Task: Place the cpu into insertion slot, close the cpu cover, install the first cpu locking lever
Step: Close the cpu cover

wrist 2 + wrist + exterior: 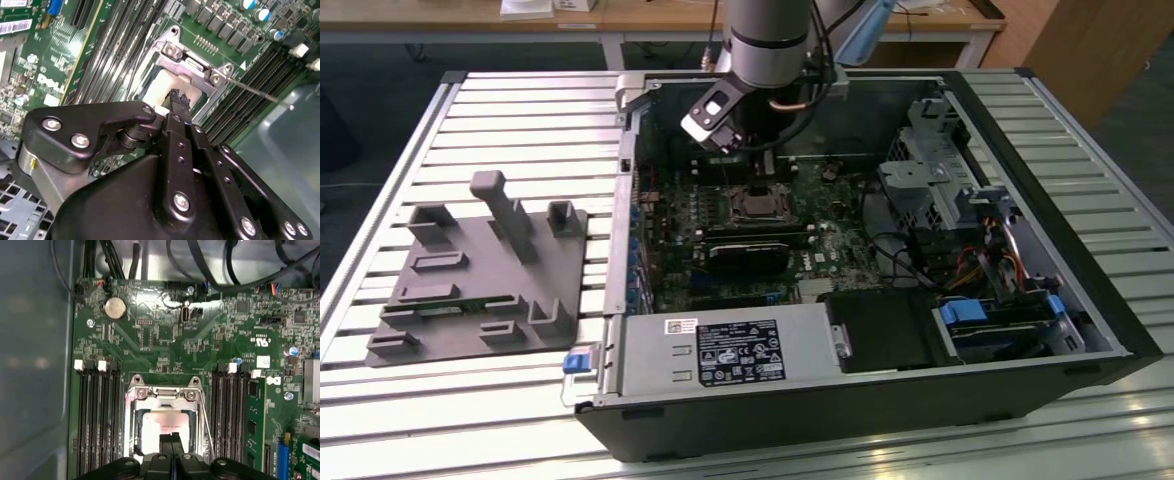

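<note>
In both wrist views the cpu [164,421] [159,86] lies flat in the insertion slot [131,440], its pale metal face showing through the square opening of the cpu cover [165,395] [192,70]. The silver cover lies down over the socket. My gripper [171,440] [178,97] is shut, its black tips together right above the cpu's face, with nothing between them. A thin wire lever [206,427] [257,91] slants away from one side of the socket. In the exterior view the gripper [755,178] hangs over the socket [757,205] inside the open computer case.
Black memory slots [97,415] flank the socket on both sides. A black rectangular card [750,246] lies just in front of the socket. A drive cage [941,170] and cables stand at the exterior view's right. A grey fixture block [480,270] sits outside the case at the left.
</note>
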{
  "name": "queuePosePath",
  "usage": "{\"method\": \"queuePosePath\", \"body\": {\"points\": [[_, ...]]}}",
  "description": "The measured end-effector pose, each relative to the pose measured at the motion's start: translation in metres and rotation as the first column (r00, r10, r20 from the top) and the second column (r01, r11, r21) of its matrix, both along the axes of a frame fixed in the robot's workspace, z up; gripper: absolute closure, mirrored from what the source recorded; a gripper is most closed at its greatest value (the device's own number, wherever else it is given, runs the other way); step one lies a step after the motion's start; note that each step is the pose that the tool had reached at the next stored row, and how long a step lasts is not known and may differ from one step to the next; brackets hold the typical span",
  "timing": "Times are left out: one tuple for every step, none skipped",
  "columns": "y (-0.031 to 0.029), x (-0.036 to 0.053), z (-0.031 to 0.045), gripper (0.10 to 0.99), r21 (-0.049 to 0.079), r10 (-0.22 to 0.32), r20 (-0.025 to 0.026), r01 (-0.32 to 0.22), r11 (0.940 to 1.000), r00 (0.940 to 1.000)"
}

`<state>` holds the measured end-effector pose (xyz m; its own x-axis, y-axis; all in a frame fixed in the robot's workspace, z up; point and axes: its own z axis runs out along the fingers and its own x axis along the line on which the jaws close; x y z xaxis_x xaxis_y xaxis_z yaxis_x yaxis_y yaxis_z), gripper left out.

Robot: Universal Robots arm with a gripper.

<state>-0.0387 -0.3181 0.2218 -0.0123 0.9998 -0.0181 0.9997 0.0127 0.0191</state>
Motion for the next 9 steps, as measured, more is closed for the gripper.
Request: {"method": "queuePosePath", "body": {"points": [[0.0000, -0.0009, -0.0014, 0.980, 0.000, 0.000, 0.0000, 0.000, 1.0000, 1.0000], [0.0000, -0.0017, -0.0028, 0.980, 0.000, 0.000, 0.0000, 0.000, 1.0000, 1.0000], [0.0000, -0.0027, -0.0041, 0.980, 0.000, 0.000, 0.0000, 0.000, 1.0000, 1.0000], [0.0000, -0.0037, -0.0056, 0.980, 0.000, 0.000, 0.0001, 0.000, 1.0000, 1.0000], [0.0000, -0.0046, -0.0070, 0.980, 0.000, 0.000, 0.0000, 0.000, 1.0000, 1.0000], [0.0000, -0.0056, -0.0083, 0.980, 0.000, 0.000, 0.0000, 0.000, 1.0000, 1.0000], [0.0001, -0.0065, -0.0094, 0.980, 0.000, 0.000, 0.0000, 0.000, 1.0000, 1.0000], [0.0003, -0.0073, -0.0104, 0.980, 0.000, 0.000, 0.0000, 0.000, 1.0000, 1.0000], [0.0004, -0.0080, -0.0113, 0.980, 0.000, 0.000, 0.0000, 0.000, 1.0000, 1.0000]]}}
